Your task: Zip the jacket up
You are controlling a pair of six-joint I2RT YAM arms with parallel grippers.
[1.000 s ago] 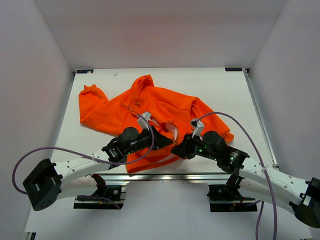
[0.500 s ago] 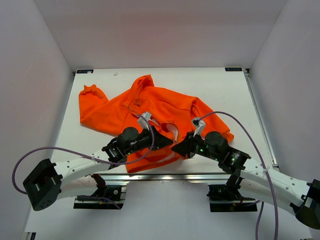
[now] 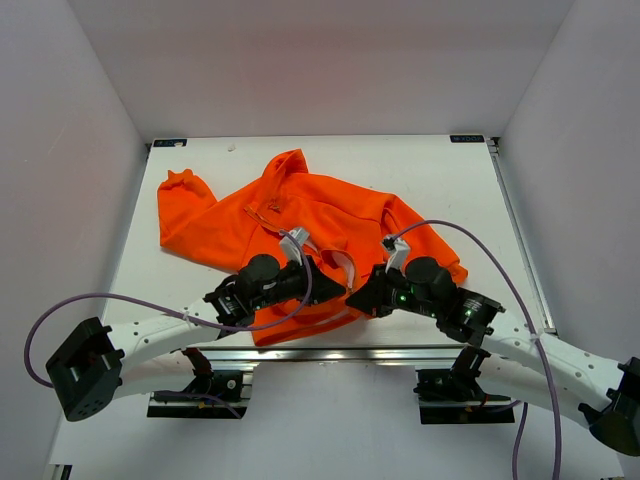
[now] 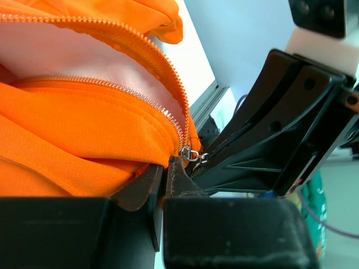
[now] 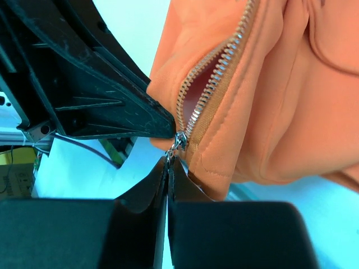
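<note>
The orange jacket (image 3: pixel 320 215) lies spread on the white table, its front open, and shows up close in the left wrist view (image 4: pixel 73 123) and the right wrist view (image 5: pixel 269 112). Both grippers meet at its bottom hem near the front edge. My left gripper (image 3: pixel 338 290) is shut on the hem fabric (image 4: pixel 167 163) just below the zipper slider (image 4: pixel 188 152). My right gripper (image 3: pixel 356 297) is shut on the slider's metal pull tab (image 5: pixel 169 162). The slider (image 5: pixel 180 137) sits at the low end of the light zipper (image 5: pixel 219 61), whose two rows of teeth stand apart above it.
White walls enclose the table (image 3: pixel 450 180) on three sides. A sleeve (image 3: pixel 185 205) trails toward the far left. Each arm's purple cable (image 3: pixel 470 245) loops over the near part of the table. A metal rail (image 3: pixel 330 350) runs along the near edge.
Both grippers have shifted only slightly, the left one a little to the right. The left one's hold at the zipper's low end looks the same; the right one has just closed on the pull tab.
</note>
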